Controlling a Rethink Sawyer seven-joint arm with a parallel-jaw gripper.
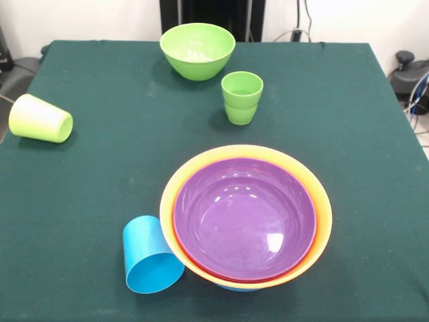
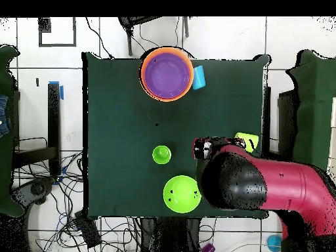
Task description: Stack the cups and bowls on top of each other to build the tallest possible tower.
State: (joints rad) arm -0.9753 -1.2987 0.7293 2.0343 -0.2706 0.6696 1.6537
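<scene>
Front view: tower [image 1: 245, 218] near, cups scattered.
Left to right on the counter [image 1: 348, 134]: yellow cup [image 1: 40, 119] and blue cup [image 1: 151, 255] on their sides, blue touching the tower; green bowl [image 1: 198, 50]; ridged cup [image 1: 241, 97] upright. Overhead, claw [image 2: 203, 148] hovers; grip state unclear.

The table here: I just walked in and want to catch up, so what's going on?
Nothing is being held. The robot arm hangs over one side of the table, near the tipped yellow-green cup. The tower shows a purple bowl nested in a big orange one. Still loose are the sky blue cup lying against it, the upright green cup and the green bowl.
</scene>
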